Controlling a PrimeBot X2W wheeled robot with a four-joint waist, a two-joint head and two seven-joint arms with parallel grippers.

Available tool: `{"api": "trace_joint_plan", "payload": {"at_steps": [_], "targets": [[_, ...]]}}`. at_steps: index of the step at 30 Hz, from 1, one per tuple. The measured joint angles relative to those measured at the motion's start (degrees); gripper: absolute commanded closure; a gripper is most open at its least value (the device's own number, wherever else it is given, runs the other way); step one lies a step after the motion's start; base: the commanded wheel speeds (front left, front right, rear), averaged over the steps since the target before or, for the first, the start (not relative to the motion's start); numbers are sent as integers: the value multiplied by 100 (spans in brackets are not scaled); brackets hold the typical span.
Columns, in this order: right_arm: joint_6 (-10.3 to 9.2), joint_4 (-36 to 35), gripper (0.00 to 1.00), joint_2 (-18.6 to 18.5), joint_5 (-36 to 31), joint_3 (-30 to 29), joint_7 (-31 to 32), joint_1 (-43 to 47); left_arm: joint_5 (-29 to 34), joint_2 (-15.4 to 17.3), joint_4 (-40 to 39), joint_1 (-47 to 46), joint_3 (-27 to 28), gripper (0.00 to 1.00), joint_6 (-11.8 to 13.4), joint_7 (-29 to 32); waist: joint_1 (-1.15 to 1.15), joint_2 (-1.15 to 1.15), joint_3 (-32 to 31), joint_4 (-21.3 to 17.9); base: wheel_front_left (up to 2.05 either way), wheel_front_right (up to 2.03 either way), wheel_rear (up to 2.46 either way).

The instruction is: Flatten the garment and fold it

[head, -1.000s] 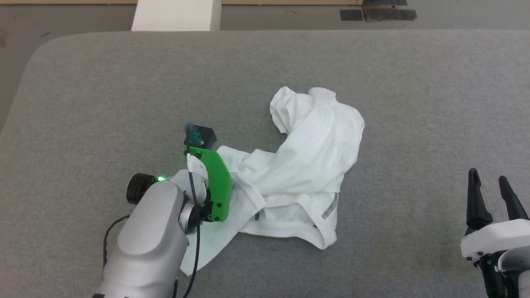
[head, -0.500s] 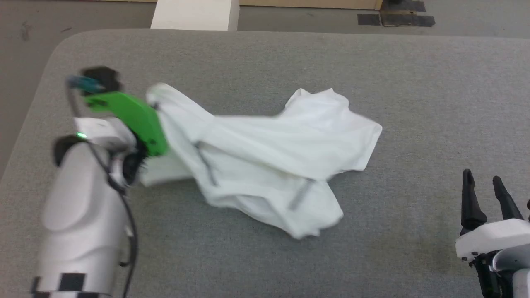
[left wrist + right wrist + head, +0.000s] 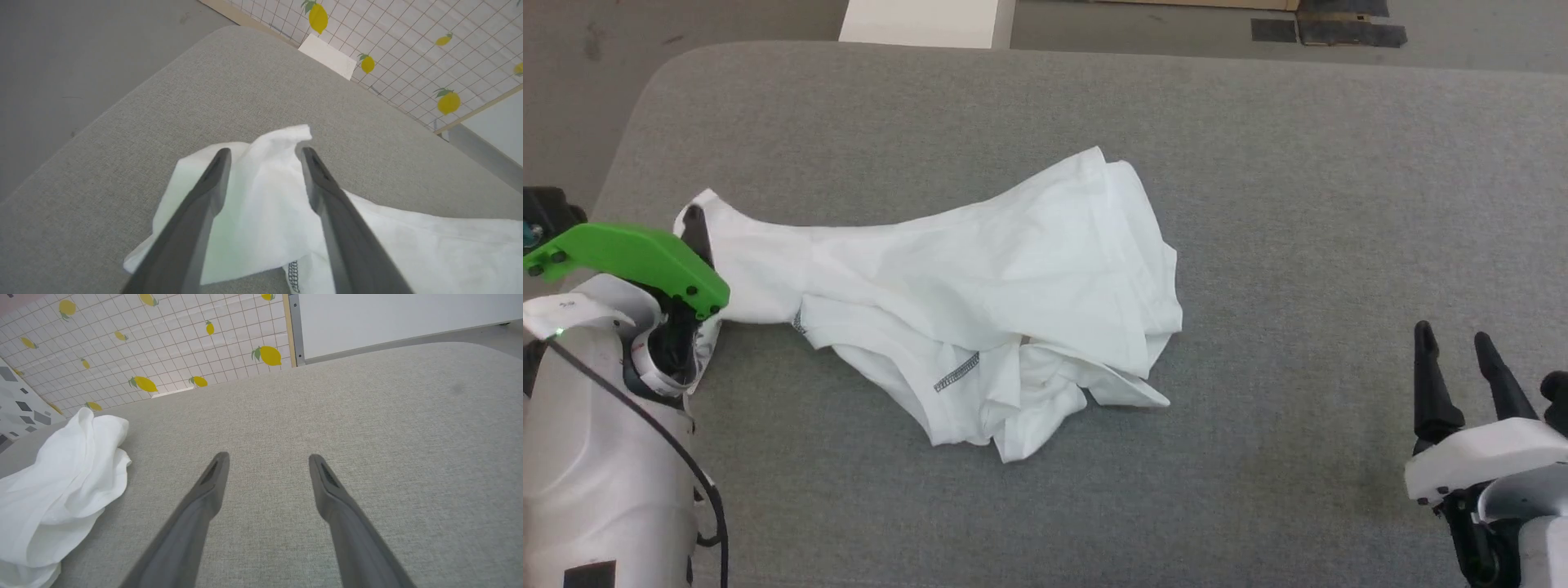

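The garment (image 3: 980, 278), a white T-shirt with dark zigzag stitching, lies stretched sideways across the grey padded table (image 3: 1298, 180), bunched and wrinkled at its lower middle. My left gripper (image 3: 265, 152) stands open over the garment's left end (image 3: 253, 212), which lies slack on the table between and under the fingers. In the head view a green bracket (image 3: 629, 257) covers most of that gripper; one dark finger (image 3: 694, 230) peeks out at the cloth's edge. My right gripper (image 3: 1454, 359) is open at the lower right, over bare table (image 3: 367, 428), well clear of the garment (image 3: 61, 477).
The table's rounded left corner (image 3: 645, 90) is close to my left arm, with grey floor beyond it. A rigid white box (image 3: 923, 20) stands past the far edge. A lemon-patterned tiled wall (image 3: 163, 343) is behind the table.
My left gripper went shut on the garment's end, pulled it far to the left so the cloth stretched out, and now stands open. The head camera shifted slightly. The right gripper moved a little to the left.
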Motion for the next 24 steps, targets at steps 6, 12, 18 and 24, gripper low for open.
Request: {"api": "trace_joint_plan", "payload": {"at_steps": [6, 12, 18, 24], "targets": [[0, -99, 0, -1, -99, 360, 123, 0, 119, 16, -814, 250, 69, 0, -427, -1493, 0, 0, -178, 84, 0, 0, 0], [0, -223, 0, -2, -266, 1079, 441, -4, 745, -42, -1713, 1377, -131, 0, -524, -2836, 0, 0, -354, 181, 0, 0, 0], [0, -361, 0, 0, -512, 2115, 1399, -32, 864, -458, -2337, 2496, -127, 0, -577, -3021, 0, 0, -451, 282, 0, 0, 0], [1, -422, 0, -1, -727, 3064, 2629, -421, 1128, -847, -2685, 3054, -77, 0, -675, -3048, 0, 0, -401, 329, 0, 0, 0]]}}
